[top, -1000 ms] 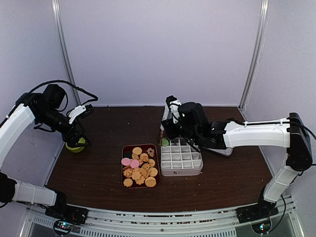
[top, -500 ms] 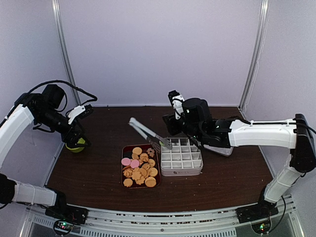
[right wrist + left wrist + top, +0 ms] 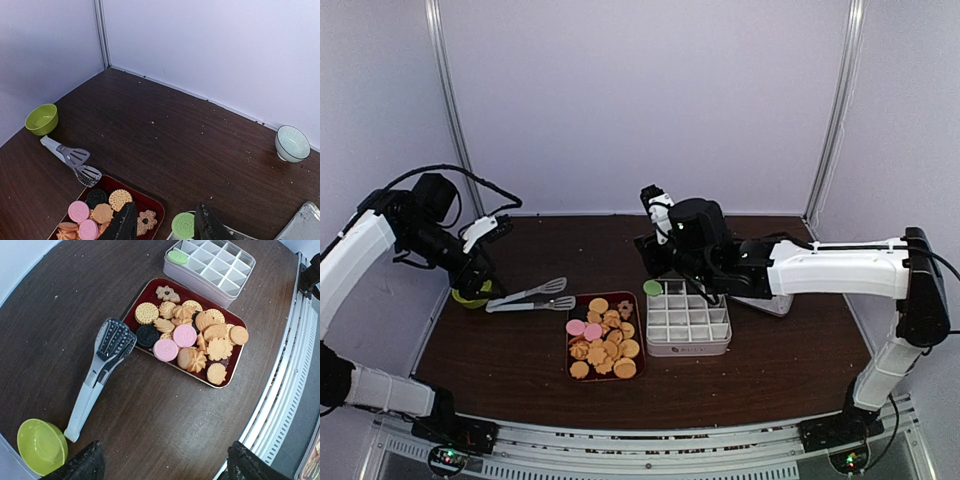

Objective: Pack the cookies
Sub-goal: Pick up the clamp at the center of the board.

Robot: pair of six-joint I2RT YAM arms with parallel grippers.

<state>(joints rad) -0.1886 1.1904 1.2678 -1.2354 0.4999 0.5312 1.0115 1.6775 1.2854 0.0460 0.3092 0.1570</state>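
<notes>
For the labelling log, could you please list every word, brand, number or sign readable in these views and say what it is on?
None can be read.
Small dark mark on the front wall of the white divided box: too small to read.
Embossed faces of the pink cookies: too blurred to tell letters from pattern.

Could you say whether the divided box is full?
Nearly empty: the divided box holds one green cookie in a corner; other visible compartments bare.
</notes>
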